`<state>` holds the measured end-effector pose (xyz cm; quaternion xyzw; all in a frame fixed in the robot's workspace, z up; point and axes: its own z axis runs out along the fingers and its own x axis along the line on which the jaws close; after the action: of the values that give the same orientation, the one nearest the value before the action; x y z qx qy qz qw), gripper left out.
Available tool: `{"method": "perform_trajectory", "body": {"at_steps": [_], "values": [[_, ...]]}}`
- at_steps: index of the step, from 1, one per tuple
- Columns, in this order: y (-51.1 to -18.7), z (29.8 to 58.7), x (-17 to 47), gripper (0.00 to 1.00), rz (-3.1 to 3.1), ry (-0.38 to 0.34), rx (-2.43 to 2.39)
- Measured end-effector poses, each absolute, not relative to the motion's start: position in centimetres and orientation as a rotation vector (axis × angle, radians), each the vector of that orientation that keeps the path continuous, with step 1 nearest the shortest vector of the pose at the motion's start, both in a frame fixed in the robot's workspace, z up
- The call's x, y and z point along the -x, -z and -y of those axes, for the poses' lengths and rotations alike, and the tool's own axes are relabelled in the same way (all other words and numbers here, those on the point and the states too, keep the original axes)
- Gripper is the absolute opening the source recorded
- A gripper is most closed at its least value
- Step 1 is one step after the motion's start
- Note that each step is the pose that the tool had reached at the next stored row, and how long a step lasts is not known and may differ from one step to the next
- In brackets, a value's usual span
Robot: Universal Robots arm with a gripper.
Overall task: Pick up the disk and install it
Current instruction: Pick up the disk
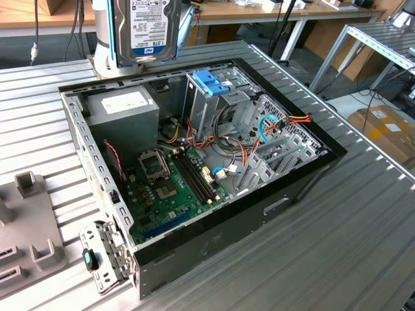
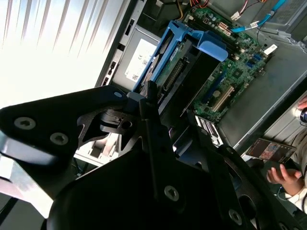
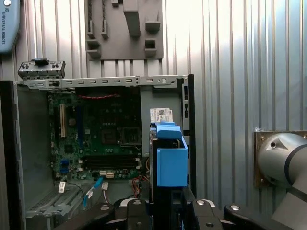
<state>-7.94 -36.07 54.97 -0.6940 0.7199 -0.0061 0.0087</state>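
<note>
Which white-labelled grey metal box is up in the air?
The flat silver-grey hard drive with blue side rails, upright above the open black computer case; the grey power-supply box sits inside.

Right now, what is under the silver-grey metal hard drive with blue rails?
In the first wrist view, the open black computer case lies below the silver-grey metal hard drive; its green motherboard shows. The drive covers most of the grey power-supply box.

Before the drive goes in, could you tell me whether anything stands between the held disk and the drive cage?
Nothing visible does. The disk, held by the gripper, hangs in open air above the open case; the drive cage stands uncovered inside, topped by a blue bracket.
</note>
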Motion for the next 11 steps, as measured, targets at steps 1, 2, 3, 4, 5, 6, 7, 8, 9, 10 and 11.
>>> {"method": "perform_trajectory", "body": {"at_steps": [1,2,3,4,5,6,7,8,9,10,11], "values": [[-54.97,36.07,7.94,0.35,-2.249,0.019,2.168],[-54.97,36.07,7.94,0.35,-2.249,0.019,2.168],[-54.97,36.07,7.94,0.35,-2.249,0.019,2.168],[-54.97,36.07,7.94,0.35,-2.249,0.019,2.168],[-54.97,36.07,7.94,0.35,-2.249,0.019,2.168],[-54.97,36.07,7.94,0.35,-2.249,0.019,2.168],[-54.97,36.07,7.94,0.35,-2.249,0.019,2.168],[-54.97,36.07,7.94,0.35,-2.249,0.019,2.168],[-54.96,36.07,7.93,0.35,-2.249,0.019,2.168],[-54.96,36.07,7.89,0.35,-2.249,0.019,2.168],[-54.96,36.07,7.85,0.35,-2.249,0.019,2.168]]}}
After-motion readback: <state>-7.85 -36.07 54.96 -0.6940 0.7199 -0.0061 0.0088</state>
